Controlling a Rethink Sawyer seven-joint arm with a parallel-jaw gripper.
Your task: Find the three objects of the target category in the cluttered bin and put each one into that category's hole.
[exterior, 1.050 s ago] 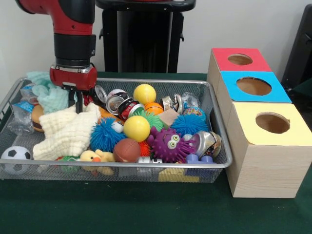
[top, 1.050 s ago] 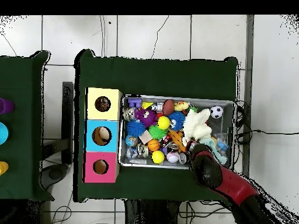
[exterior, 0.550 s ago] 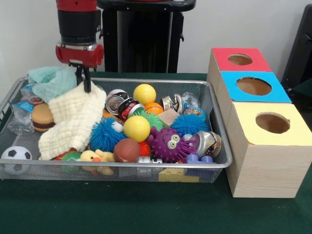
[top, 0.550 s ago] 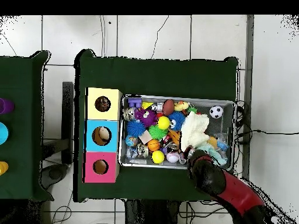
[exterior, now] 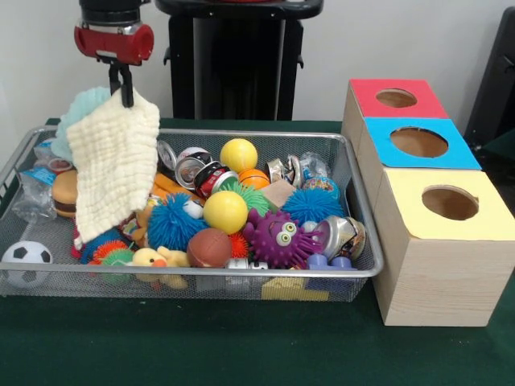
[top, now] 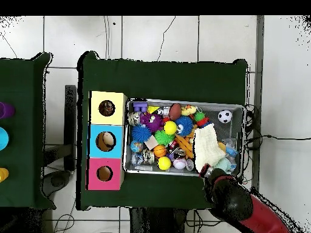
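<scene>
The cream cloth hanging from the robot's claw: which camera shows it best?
The front view. There the cream cloth hangs full length from the gripper, pinched at its top corner, its lower end down among the toys in the mesh bin. The overhead view shows the cloth only as a pale strip, and the arm hides the pinch.

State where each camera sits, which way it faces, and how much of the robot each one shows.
Front view: across the table, facing the robot; shows the wire bin, three boxes, and the gripper with its red wrist.
Overhead view: above the table, looking straight down; shows the red and black arm entering from the bottom.
Shared: the cream cloth hanging from the gripper, the bin and the yellow-topped box.
</scene>
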